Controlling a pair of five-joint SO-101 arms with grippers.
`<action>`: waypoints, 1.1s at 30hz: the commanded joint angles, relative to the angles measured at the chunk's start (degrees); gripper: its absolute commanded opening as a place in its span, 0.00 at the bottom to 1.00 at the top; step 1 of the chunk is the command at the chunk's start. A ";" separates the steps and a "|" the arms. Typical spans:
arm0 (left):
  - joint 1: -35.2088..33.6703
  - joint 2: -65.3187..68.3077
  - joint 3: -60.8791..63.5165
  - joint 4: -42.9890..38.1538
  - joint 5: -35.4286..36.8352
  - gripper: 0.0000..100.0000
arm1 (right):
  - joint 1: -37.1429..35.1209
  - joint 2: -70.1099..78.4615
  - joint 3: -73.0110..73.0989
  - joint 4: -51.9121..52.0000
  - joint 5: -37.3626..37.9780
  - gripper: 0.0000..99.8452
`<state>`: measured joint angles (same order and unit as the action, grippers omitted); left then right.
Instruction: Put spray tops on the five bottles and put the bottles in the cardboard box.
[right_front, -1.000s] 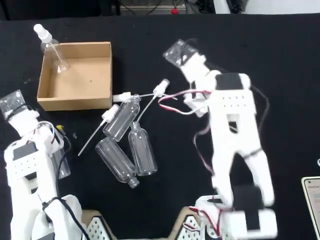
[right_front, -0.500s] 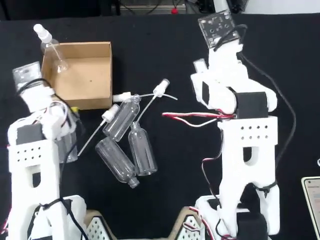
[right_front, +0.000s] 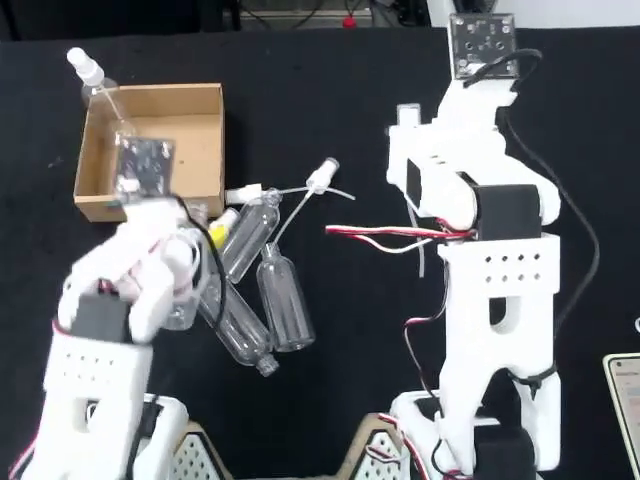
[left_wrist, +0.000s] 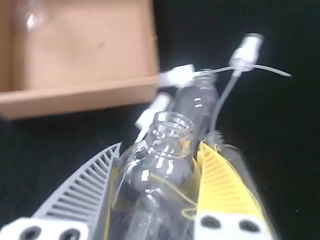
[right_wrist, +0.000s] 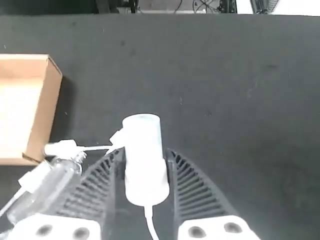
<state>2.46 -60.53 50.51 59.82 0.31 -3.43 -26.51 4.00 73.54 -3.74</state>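
Note:
My left gripper (left_wrist: 159, 150) is shut on a clear open-necked bottle (left_wrist: 162, 165), its mouth pointing toward the cardboard box (left_wrist: 75, 95). In the high view this gripper (right_front: 205, 235) hangs over the pile of three clear bottles (right_front: 283, 305) just in front of the box (right_front: 150, 205). My right gripper (right_wrist: 144, 152) is shut on a white spray top (right_wrist: 144, 160) and is held high right of centre (right_front: 408, 135), the top's thin tube dangling. One capped bottle (right_front: 90, 75) leans at the box's far left corner.
Loose spray tops with long tubes (right_front: 322, 175) (right_front: 243, 195) lie between the box and the bottle pile. Red and white cables (right_front: 380, 235) hang from the right arm. A white object (right_front: 625, 385) sits at the table's right edge.
The left arm has swung from the table's left side rightward and forward over the bottle pile, carrying its bottle. The right arm has straightened, lifting the spray top almost straight up.

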 joint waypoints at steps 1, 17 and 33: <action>3.91 -13.10 5.23 -4.22 -1.14 0.08 | 0.00 -2.51 -3.12 -3.08 -4.04 0.02; 4.53 -36.48 23.96 -10.73 -0.18 0.08 | -13.45 -6.55 -3.21 -13.54 -22.07 0.02; 8.75 -43.96 30.02 -13.54 3.78 0.08 | -21.89 -14.73 1.98 -27.96 -22.07 0.02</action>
<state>6.68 -104.04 79.69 49.98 3.56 -24.18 -39.43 4.62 51.74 -25.10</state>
